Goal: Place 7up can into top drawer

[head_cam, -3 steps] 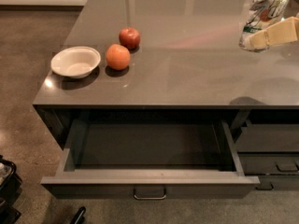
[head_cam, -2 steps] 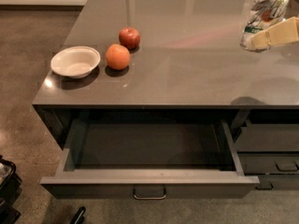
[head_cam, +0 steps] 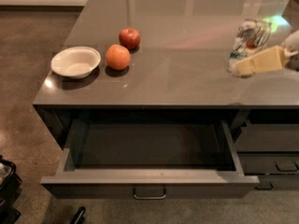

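The 7up can (head_cam: pixel 251 37), silver-white with green marks and a red spot, is tilted over the right side of the grey countertop (head_cam: pixel 187 78). My gripper (head_cam: pixel 245 59) reaches in from the right edge and is shut on the can. One beige finger (head_cam: pixel 262 62) lies across the can's front; the other is hidden behind it. The top drawer (head_cam: pixel 149 186), wide and dark grey with a small metal bar handle, is pulled open below the counter's front edge, to the lower left of the can. Nothing shows inside it.
A white bowl (head_cam: pixel 75 62), an orange (head_cam: pixel 117 56) and a red apple (head_cam: pixel 130 38) sit on the counter's left part. Narrower closed drawers (head_cam: pixel 271 157) are to the right of the open one. A dark object (head_cam: pixel 7 185) stands on the floor at the lower left.
The gripper and the can have moved together toward the counter's front edge and a little left. The drawer, bowl and fruit have not moved.
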You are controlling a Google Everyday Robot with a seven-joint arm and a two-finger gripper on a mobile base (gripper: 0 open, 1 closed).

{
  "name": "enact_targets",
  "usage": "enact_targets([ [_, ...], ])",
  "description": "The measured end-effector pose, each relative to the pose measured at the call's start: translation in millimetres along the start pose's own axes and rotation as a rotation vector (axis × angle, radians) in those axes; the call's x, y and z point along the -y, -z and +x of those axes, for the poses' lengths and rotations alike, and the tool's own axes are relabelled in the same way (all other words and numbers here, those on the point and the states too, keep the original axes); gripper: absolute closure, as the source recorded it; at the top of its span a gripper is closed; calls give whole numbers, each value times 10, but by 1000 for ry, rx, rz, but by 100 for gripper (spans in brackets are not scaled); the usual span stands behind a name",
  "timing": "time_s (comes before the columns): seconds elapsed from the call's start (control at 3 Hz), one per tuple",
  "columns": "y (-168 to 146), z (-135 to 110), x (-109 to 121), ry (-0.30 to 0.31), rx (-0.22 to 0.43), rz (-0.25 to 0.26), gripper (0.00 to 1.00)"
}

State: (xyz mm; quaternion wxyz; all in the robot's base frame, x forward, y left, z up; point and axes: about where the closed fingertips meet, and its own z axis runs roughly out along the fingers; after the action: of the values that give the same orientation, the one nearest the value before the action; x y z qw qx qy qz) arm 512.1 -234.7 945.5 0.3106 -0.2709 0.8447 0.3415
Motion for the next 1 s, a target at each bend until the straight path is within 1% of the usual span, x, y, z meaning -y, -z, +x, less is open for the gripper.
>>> enact_targets([
  [0.33,-235,327,-243,25,-12,15,100],
  [0.67,-495,737,-443,56,-69,14,100],
  [1.0,-710,1060,-478,108,-109,47,100],
])
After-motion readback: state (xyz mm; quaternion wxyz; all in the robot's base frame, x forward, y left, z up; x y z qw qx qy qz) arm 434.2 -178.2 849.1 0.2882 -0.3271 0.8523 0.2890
